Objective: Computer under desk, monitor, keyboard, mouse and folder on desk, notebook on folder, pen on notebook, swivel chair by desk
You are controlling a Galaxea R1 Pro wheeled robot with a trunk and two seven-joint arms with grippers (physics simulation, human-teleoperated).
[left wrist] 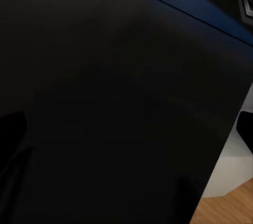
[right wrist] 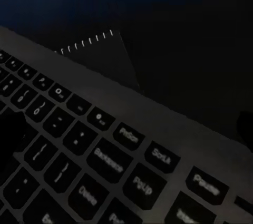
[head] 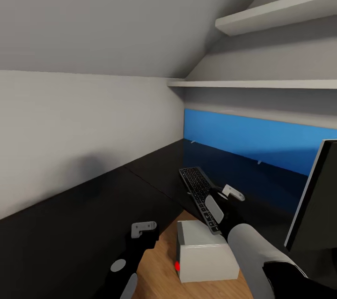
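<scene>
A black keyboard (head: 200,192) lies at an angle on the black desk (head: 93,214), its near end reaching the desk's front edge. My right gripper (head: 220,201) hovers low over that near end, open, with the keys (right wrist: 105,161) close beneath and a dark finger (right wrist: 10,137) at each side of the wrist view. The monitor (head: 312,205) stands on the desk at the far right, seen at a slant. A white computer box (head: 206,254) with a red light sits on the wooden floor below the desk edge. My left gripper (head: 142,237) hangs open at the desk's front edge over bare desktop (left wrist: 105,103).
A blue panel (head: 262,142) runs along the back of the desk under two white wall shelves (head: 262,84). A sloped ceiling and a white wall close in the left. Wooden floor (head: 159,271) lies between my arms.
</scene>
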